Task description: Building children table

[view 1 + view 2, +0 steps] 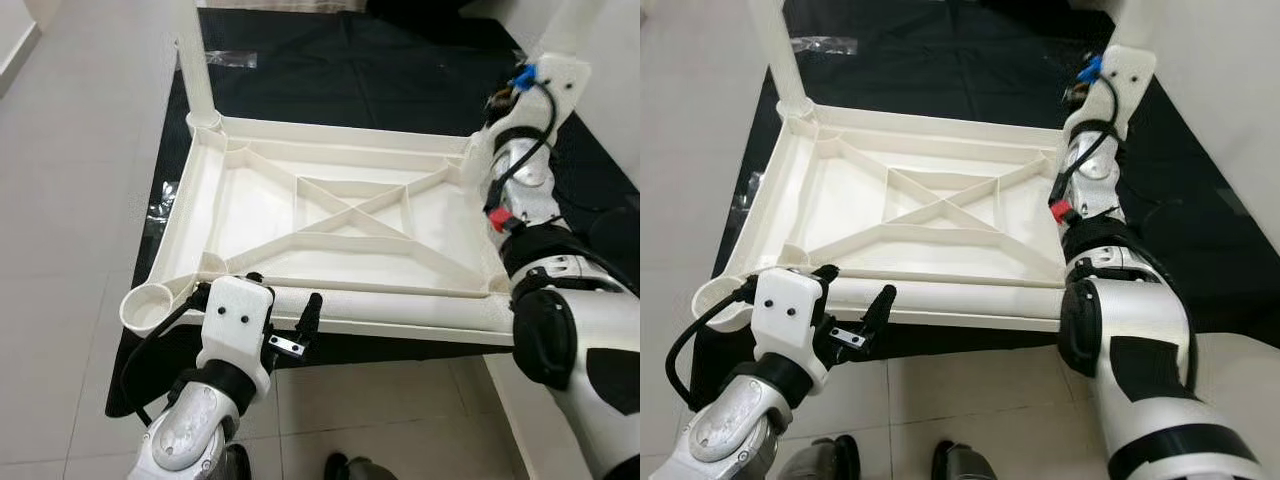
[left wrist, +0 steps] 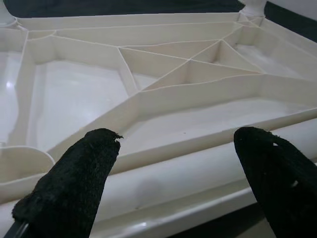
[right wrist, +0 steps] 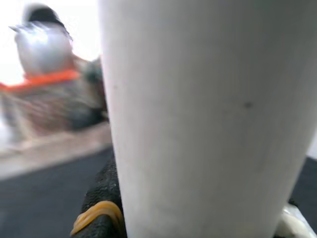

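The upturned white plastic tabletop [image 1: 330,225] lay on a black mat [image 1: 380,70] on a table. It looked light, stiff and slick, best gripped by its ribs. The left claw [image 1: 255,305] hovered spread at the near rim; the right claw [image 3: 106,208] pinched a table leg [image 3: 208,114] at the far right corner.

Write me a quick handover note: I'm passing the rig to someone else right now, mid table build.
Left gripper: open, fingers over a loose white leg lying along the near rim of the upside-down white tabletop, not clamping it.
Right gripper: up at the far right corner, with a white table leg close against its finger; whether it is clamped cannot be told.
Tabletop lies ribs up on a black mat.
Done: one leg stands in the far left corner socket.
Left: the near left socket is empty; seat the right-hand leg, then fit the near corners.
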